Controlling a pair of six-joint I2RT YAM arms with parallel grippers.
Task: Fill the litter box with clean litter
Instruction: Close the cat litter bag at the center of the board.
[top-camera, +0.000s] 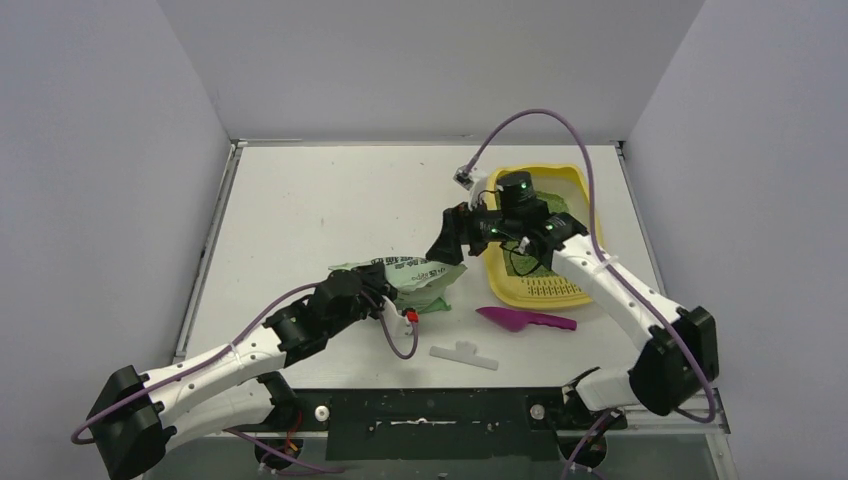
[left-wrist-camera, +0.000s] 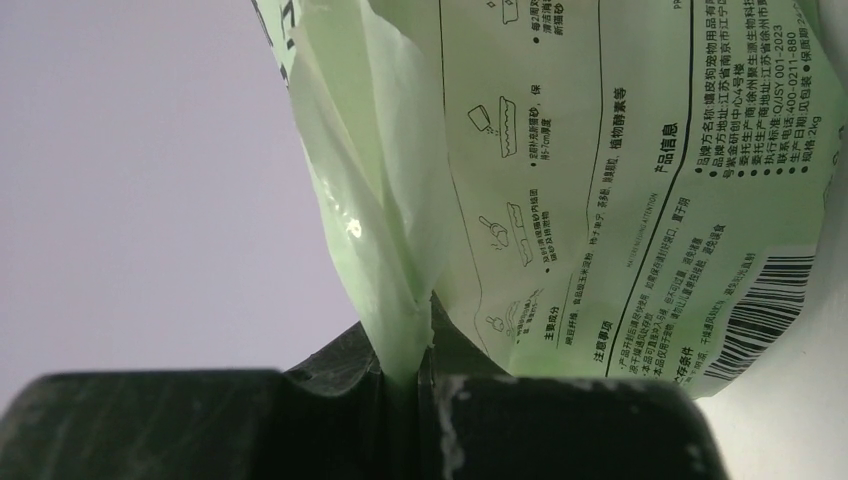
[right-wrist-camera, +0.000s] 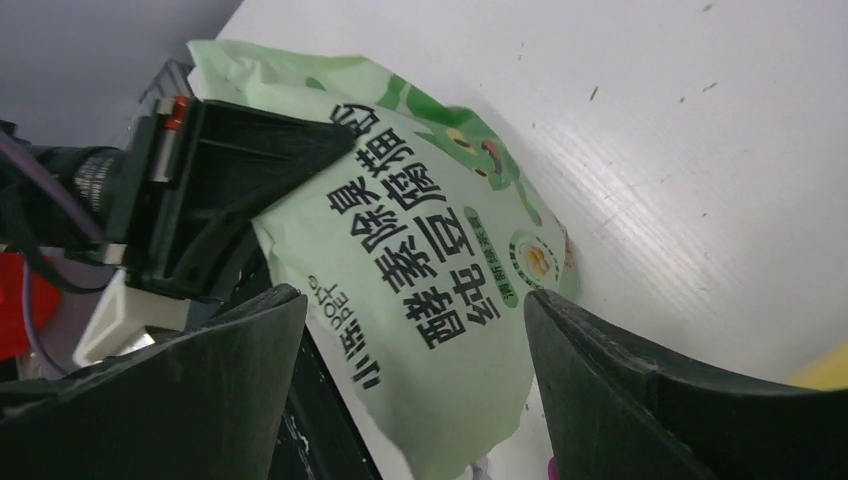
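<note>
Yellow litter box (top-camera: 548, 171) holds some clean litter (top-camera: 530, 262), seemingly only part-filled, right arm (top-camera: 600, 275) hides much; left gripper (left-wrist-camera: 425, 385) clamped on bag (right-wrist-camera: 440, 250) edge, right gripper (right-wrist-camera: 410, 300) jaws apart, empty

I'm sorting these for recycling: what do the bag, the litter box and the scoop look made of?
The bag: thin plastic film, probably; light green, printed, faintly glossy, creased, light showing through. The litter box: seemingly rigid moulded plastic, yellow, with a slotted grille. The scoop: likely hard plastic, magenta, one piece; finish too small to tell.
</note>
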